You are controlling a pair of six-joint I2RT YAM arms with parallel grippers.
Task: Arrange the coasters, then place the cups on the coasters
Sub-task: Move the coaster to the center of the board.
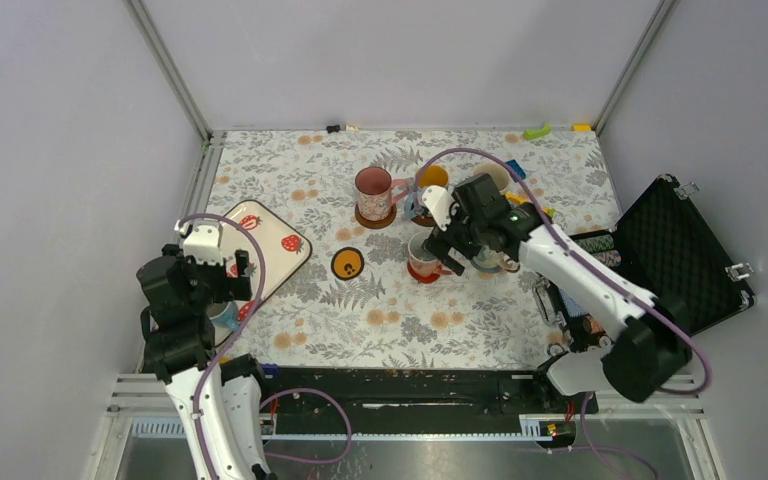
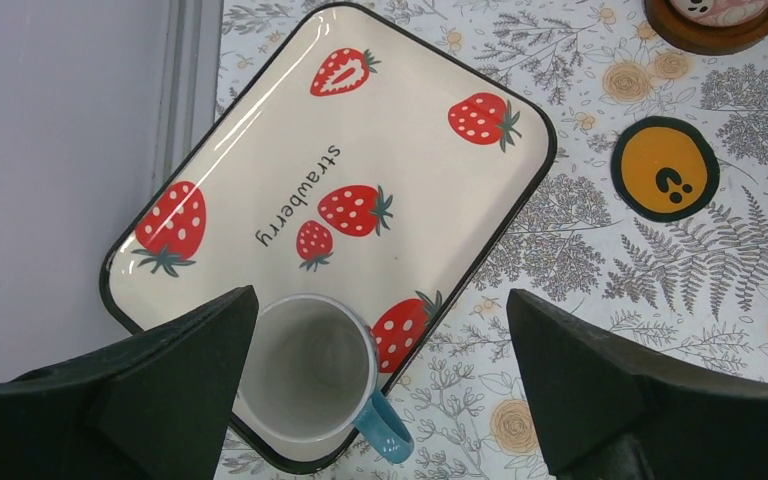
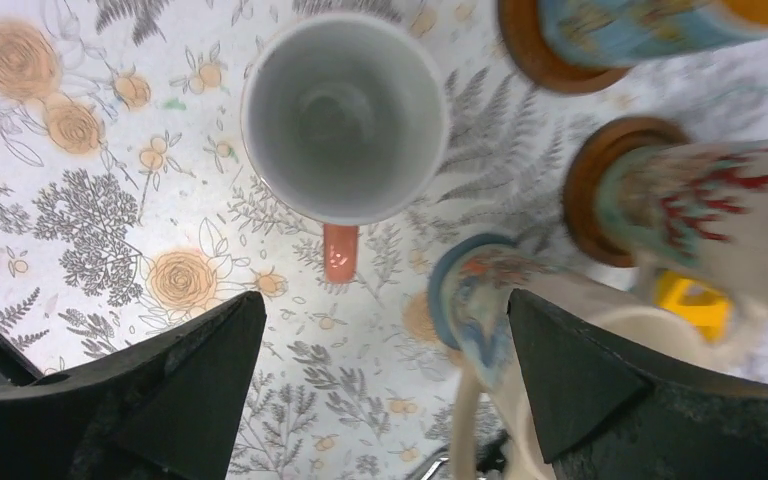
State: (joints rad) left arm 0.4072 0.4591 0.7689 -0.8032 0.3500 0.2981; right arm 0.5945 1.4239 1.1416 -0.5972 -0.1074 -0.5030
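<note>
One cup seems left, on the strawberry tray point(image 2: 260, 140).
Right gripper point(image 3: 382, 300) hangs wide open, empty, over the white mug point(image 3: 345, 115) on its red coaster point(image 1: 423, 278); the open left gripper point(image 2: 380, 310) should next lift the blue-handled mug point(image 2: 305, 375) to the orange coaster point(image 2: 665, 168).

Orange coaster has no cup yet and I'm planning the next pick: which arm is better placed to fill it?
Left. The left claw, open, hangs over the blue-handled cup on the strawberry tray, near the orange coaster. The right claw is open over a red-handled cup, far from that tray.
</note>
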